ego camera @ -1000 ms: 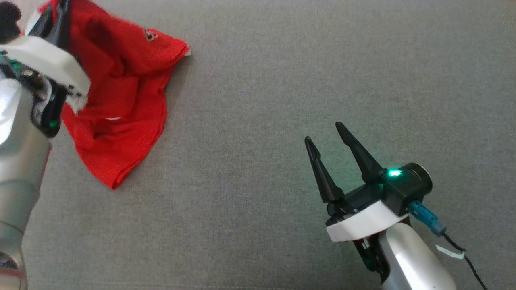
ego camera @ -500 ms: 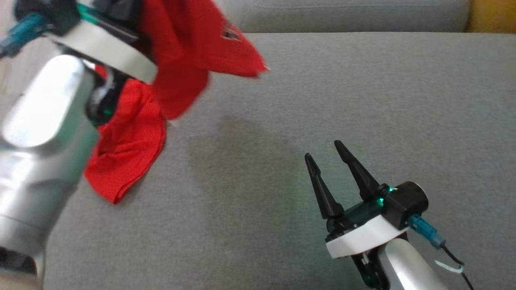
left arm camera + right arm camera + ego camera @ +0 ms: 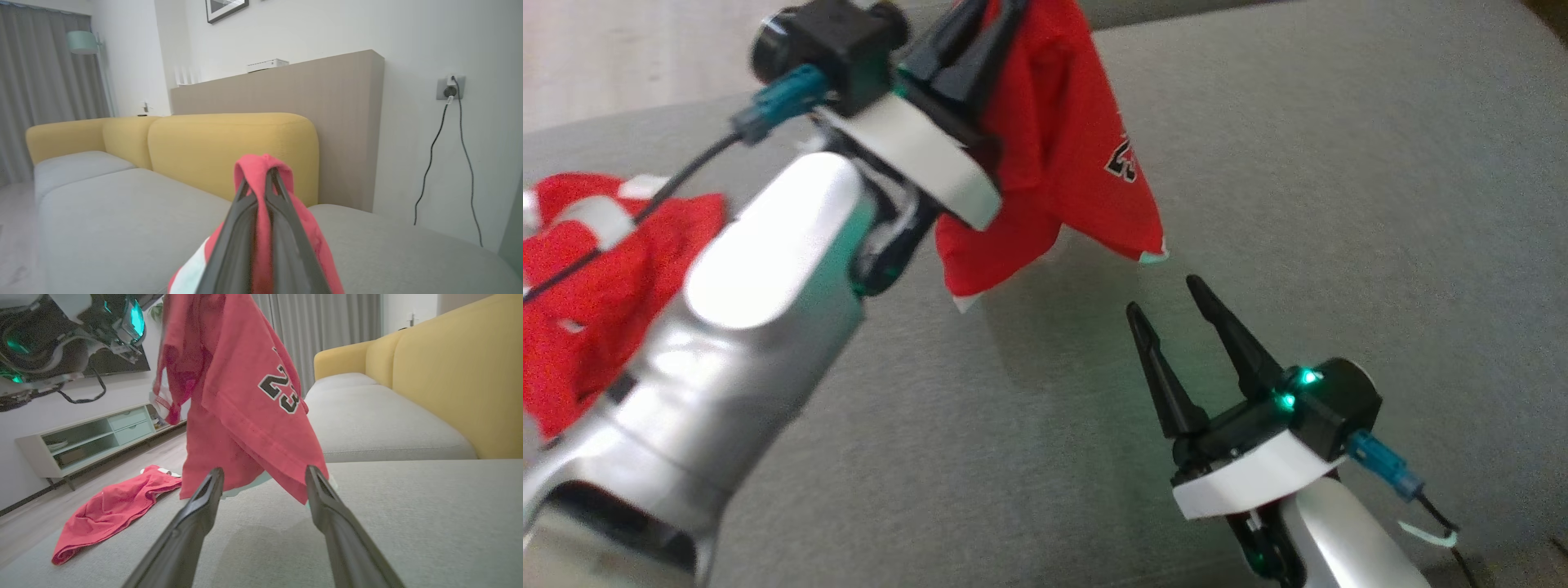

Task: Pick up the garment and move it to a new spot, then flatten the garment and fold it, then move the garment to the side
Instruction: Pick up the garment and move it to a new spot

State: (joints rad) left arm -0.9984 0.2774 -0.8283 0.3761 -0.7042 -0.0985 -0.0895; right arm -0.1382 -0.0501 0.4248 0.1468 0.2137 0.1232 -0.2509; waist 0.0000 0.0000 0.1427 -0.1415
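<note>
Garment (image 3: 1054, 147) hangs pinched in my left gripper's (image 3: 976, 37) closed fingers. I see its hem just beyond the right gripper's (image 3: 1162, 294) wide-spread fingertips.

A red garment (image 3: 241, 396) with a black and white 23 on it hangs in the upper middle of the frame. The left arm (image 3: 61, 335) sits in the upper left. The right gripper (image 3: 264, 471) pokes up from the bottom, its two dark fingers wide apart, near the garment's low corner. More red cloth (image 3: 110, 510) lies at the lower left on the grey couch seat (image 3: 408, 522). A yellow couch back (image 3: 461, 379) is on the right.
</note>
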